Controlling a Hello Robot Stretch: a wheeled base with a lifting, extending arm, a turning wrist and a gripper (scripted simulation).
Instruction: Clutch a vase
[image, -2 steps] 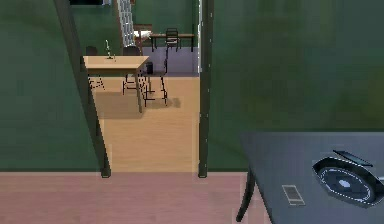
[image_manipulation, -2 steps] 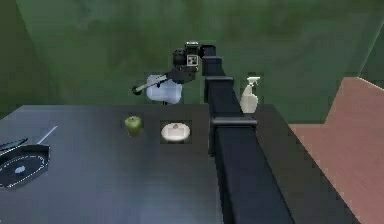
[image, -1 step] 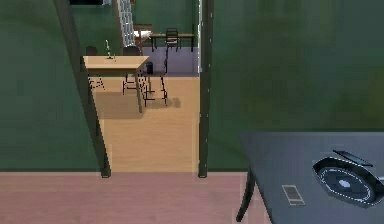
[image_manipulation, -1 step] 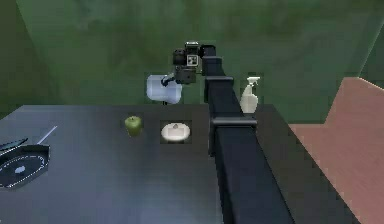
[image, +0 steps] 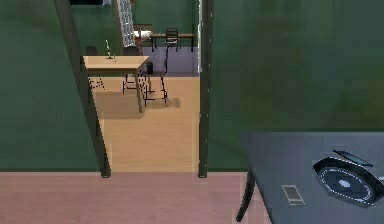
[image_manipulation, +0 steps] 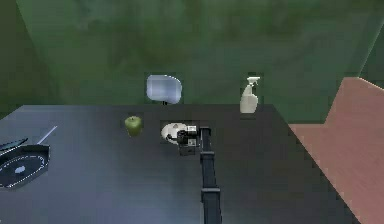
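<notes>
On the dark desk (image_manipulation: 100, 185) we see the gripper (image_manipulation: 183, 137) at a white round thing (image_manipulation: 171, 128) toward the far edge. We cannot tell whether this is the vase or whether the fingers grasp it. An apple (image_manipulation: 133, 124) lies near it, and a spray bottle (image_manipulation: 250, 97) stands at the far edge.

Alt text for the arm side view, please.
The arm reaches over a dark table, end effector at a white round thing; whether it holds anything is unclear. Green apple to its left, white spray bottle behind to the right.
</notes>
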